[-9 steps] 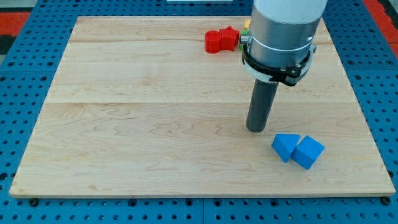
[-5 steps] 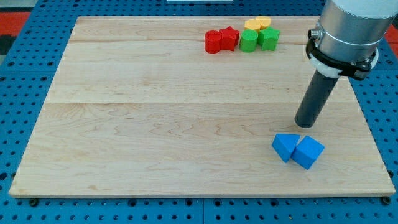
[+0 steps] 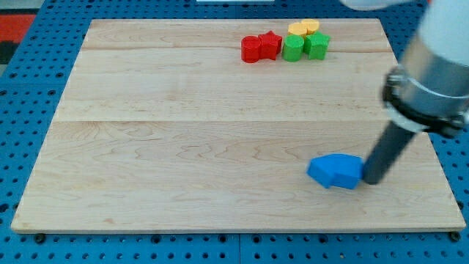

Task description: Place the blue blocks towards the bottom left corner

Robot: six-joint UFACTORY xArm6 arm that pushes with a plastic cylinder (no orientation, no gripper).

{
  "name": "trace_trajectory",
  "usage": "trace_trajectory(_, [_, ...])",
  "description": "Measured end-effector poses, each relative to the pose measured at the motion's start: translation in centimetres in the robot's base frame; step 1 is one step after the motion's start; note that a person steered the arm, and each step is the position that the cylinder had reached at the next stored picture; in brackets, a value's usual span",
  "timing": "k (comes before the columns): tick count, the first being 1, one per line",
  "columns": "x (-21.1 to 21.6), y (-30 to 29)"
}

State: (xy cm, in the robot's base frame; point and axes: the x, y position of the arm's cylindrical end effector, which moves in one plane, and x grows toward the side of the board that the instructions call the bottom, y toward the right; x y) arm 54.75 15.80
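Two blue blocks lie pressed together at the board's lower right; they are blurred, so their shapes do not read clearly. My tip is on the board right against their right side, touching the right-hand block. The rod leans up toward the view's right, into the arm's grey body.
At the view's top a cluster sits close together: a red cylinder, a red star, two green blocks and yellow blocks. The wooden board lies on a blue pegboard table.
My tip swung from left of the blue blocks, around above them, down to their right side. The blue blocks have shifted a little to the view's left and turned.
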Motion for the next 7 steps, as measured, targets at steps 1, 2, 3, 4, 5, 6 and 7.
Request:
trace_trajectory(1, [-0.7, -6.4])
trace_trajectory(2, [-2.9, -11.7])
trace_trajectory(3, [-3.6, -18.7])
trace_trajectory(4, [-3.3, -26.2])
trace_trajectory(5, [-3.2, -32.9])
trace_trajectory(6, [-5.0, -29.0])
trace_trajectory(7, [-8.9, -21.4])
